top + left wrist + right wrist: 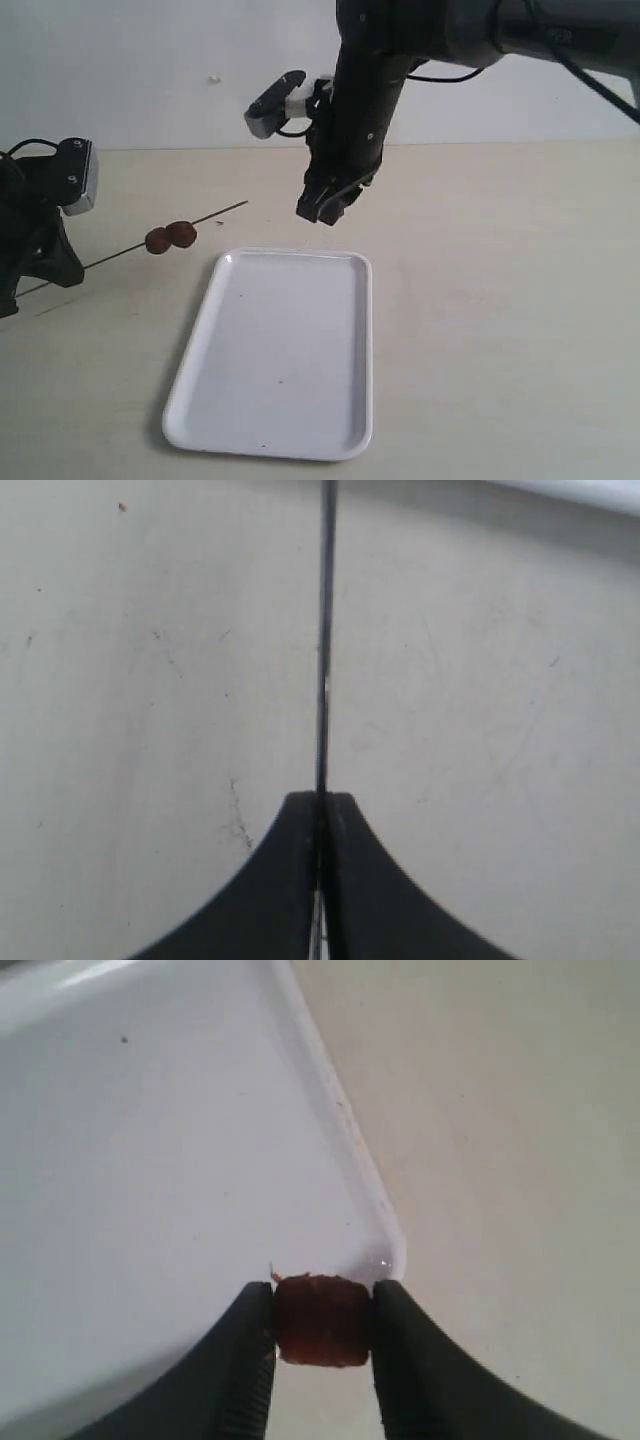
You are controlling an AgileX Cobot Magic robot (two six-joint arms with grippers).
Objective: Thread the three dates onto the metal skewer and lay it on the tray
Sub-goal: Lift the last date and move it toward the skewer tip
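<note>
Over our pale counter [500, 300], right end effector [322, 212] clamps a wrinkled reddish-brown date [320, 1322], left end effector [320, 805] a thin grey metal skewer [324, 630] whose fine tip we may miss.

The left gripper [320, 800], held low, pinches the metal skewer [324, 630]; the right gripper [322, 211] points steeply down, raised, jaws clamped on a date [320, 1322].
</note>
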